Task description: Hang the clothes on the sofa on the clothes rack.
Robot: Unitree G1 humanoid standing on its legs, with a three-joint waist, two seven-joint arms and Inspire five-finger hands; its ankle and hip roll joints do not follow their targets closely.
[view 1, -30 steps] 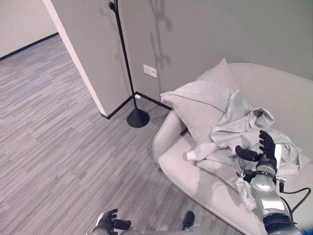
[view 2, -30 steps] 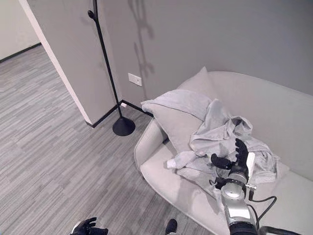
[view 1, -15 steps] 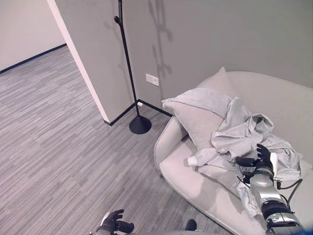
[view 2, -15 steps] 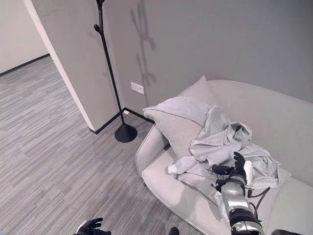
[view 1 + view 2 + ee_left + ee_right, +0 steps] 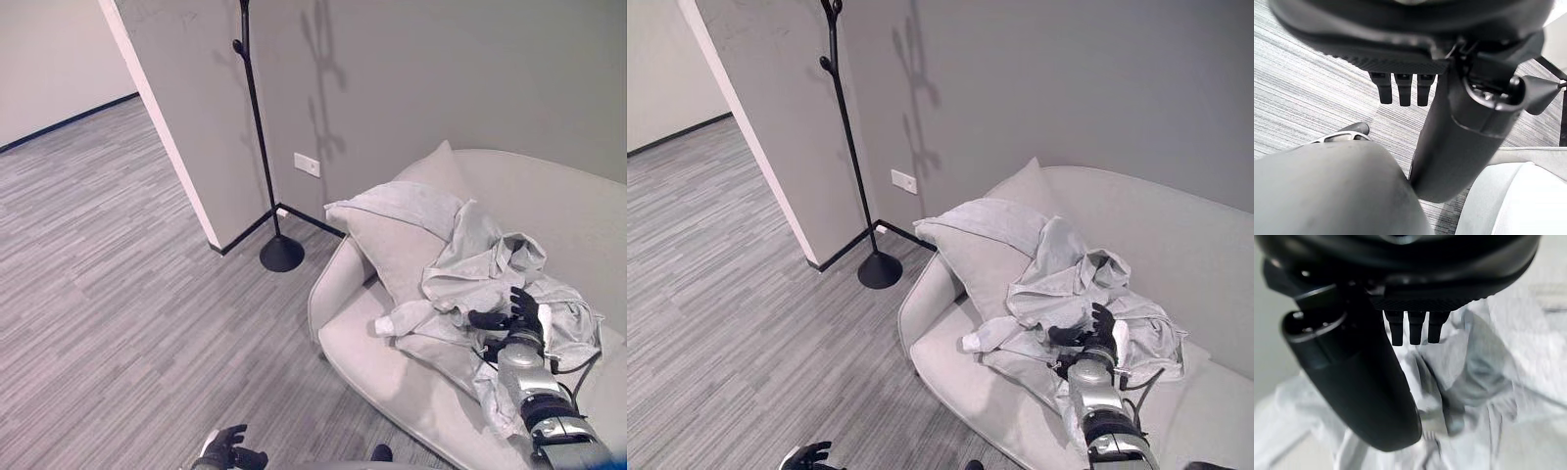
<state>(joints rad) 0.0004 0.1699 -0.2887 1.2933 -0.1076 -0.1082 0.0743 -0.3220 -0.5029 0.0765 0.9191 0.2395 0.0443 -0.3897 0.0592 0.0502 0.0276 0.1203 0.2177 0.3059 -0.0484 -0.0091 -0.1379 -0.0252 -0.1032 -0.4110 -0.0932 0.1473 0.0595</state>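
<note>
A crumpled light grey garment [image 5: 475, 266] lies heaped on the pale sofa [image 5: 382, 357], partly over a cushion [image 5: 397, 240]. My right hand [image 5: 513, 313] is low over the front of the heap, open, thumb spread, fingers pointing into the cloth [image 5: 1488, 347] without holding it. The black clothes rack [image 5: 257, 137] is a thin pole on a round base [image 5: 281, 255], standing on the floor left of the sofa by the wall. My left hand [image 5: 227, 452] hangs open low at my side over the floor, nothing in it.
A grey wall corner [image 5: 167, 127] juts out just left of the rack. A wall socket [image 5: 307, 164] sits to the right of the pole. Striped grey floor [image 5: 118, 274] stretches between me and the rack. The sofa's rounded arm [image 5: 328, 279] faces the rack's base.
The camera has tilted up a little. My right hand has dropped a little over the garment. The left hand has hardly moved.
</note>
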